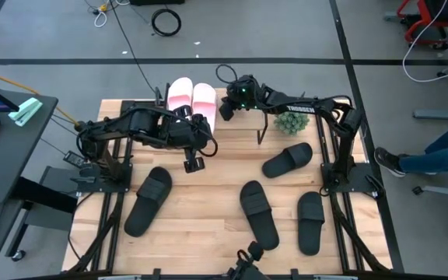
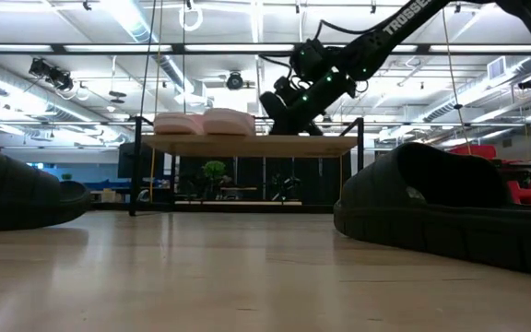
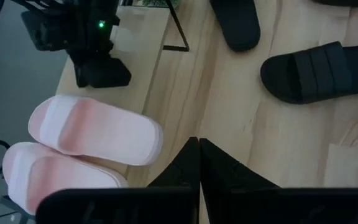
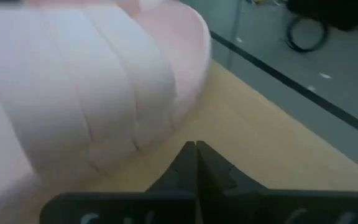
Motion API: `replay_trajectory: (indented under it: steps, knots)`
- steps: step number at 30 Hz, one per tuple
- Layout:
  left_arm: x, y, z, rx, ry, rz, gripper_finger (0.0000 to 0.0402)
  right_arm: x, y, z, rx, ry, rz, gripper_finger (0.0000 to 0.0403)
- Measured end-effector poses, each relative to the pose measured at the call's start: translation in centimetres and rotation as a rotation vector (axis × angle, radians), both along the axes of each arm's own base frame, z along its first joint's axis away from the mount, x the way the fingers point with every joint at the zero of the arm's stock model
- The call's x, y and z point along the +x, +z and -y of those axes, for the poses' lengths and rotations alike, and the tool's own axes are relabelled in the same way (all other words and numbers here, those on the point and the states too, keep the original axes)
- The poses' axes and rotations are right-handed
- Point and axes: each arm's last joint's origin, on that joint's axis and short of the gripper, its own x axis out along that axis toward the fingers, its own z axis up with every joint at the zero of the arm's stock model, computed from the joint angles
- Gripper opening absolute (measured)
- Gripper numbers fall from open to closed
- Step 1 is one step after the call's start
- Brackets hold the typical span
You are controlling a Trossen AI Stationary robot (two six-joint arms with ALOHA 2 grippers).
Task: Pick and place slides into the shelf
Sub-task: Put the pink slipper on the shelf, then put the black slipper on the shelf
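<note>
Black slide (image 1: 149,200) lies on tabletop (image 1: 201,225) just front-left of empty closed left claw (image 1: 194,163), long axis diagonal; right claw (image 1: 229,107) closed empty.

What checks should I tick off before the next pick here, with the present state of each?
1. Pink slides on the shelf: ok, both side by side on top.
2. Left gripper empty: ok, shut on nothing, over the table beside the shelf.
3. Right gripper empty: ok, shut, next to the pink pair.
4. Black slides left to place: not ok, four on the table.
5. Free room on the shelf: ok, the board beside the pink pair is bare.
6. Small plant clear of the arms' path: cannot tell.
</note>
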Motion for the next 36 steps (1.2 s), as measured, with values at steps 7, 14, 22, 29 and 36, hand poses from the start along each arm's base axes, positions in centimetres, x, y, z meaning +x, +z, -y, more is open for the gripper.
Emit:
replay_trajectory:
  steps: [7, 14, 22, 29, 36]
  knots:
    - [0.0, 0.0, 0.1, -0.053, 0.08, 0.036, 0.0023, -0.9, 1.6, -1.8, -0.015, 0.056, -0.098, 0.0002]
    - [-0.1, 0.0, 1.3, -0.082, 0.056, 0.041, 0.0012, -2.1, 6.7, -8.4, -0.059, 0.225, -0.132, 0.0002]
    - [-0.6, -0.2, 5.0, -0.109, -0.029, 0.043, 0.0014, -7.1, 12.4, -21.6, -0.105, 0.525, -0.226, 0.0002]
    - [-1.3, -1.2, 8.4, -0.135, -0.072, 0.016, 0.002, -12.6, 12.0, -30.0, -0.076, 0.465, -0.33, 0.0002]
    - [-0.2, -3.5, 7.2, 0.037, 0.019, -0.028, 0.0005, -14.9, 7.0, -32.2, -0.007, 0.231, -0.433, 0.0007]
